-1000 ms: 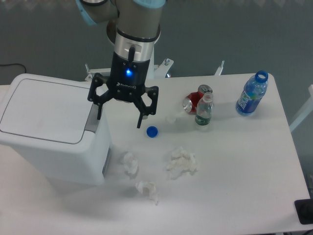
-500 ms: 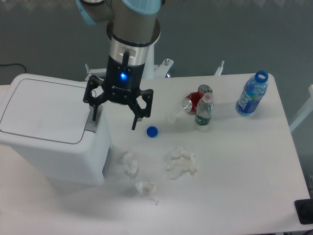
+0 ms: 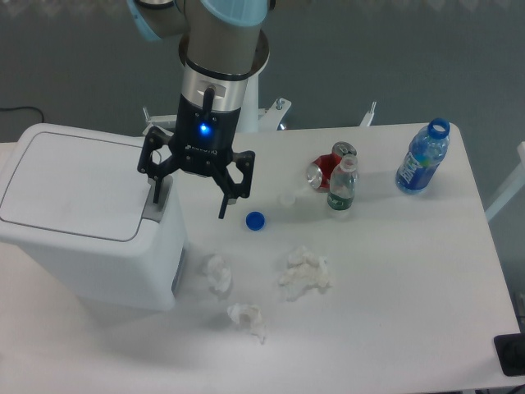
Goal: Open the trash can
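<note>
— So where's the bin?
— At the table's left edge, lid down.
— And the gripper?
— Spread wide, one finger over the bin's grey strip, the other above the table near a blue cap.

We see the gripper has shifted left across the table, jaws spread as before, so one fingertip now sits over the trash can's grey button strip.
</note>
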Controlling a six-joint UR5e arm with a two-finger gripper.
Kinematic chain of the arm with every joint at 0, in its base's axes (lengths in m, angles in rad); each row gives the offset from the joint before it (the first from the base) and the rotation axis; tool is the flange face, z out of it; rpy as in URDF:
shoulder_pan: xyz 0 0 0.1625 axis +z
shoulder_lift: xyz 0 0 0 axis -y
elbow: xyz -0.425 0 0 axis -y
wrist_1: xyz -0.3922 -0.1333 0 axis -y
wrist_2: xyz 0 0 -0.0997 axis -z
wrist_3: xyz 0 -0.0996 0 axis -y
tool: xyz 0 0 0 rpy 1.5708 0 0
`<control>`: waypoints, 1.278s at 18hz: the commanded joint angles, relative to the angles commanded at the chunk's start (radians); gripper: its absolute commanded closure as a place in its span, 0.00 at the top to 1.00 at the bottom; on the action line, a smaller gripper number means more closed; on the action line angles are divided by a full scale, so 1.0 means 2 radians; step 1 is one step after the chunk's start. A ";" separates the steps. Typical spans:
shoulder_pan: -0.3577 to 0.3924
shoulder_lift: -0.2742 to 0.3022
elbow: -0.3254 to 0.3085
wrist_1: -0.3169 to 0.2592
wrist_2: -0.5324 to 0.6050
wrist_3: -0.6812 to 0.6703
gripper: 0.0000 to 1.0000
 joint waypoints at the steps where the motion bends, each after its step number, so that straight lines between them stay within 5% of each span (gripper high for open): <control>1: 0.000 -0.001 0.000 0.000 0.000 0.000 1.00; 23: 0.009 -0.009 0.016 0.005 0.000 0.007 1.00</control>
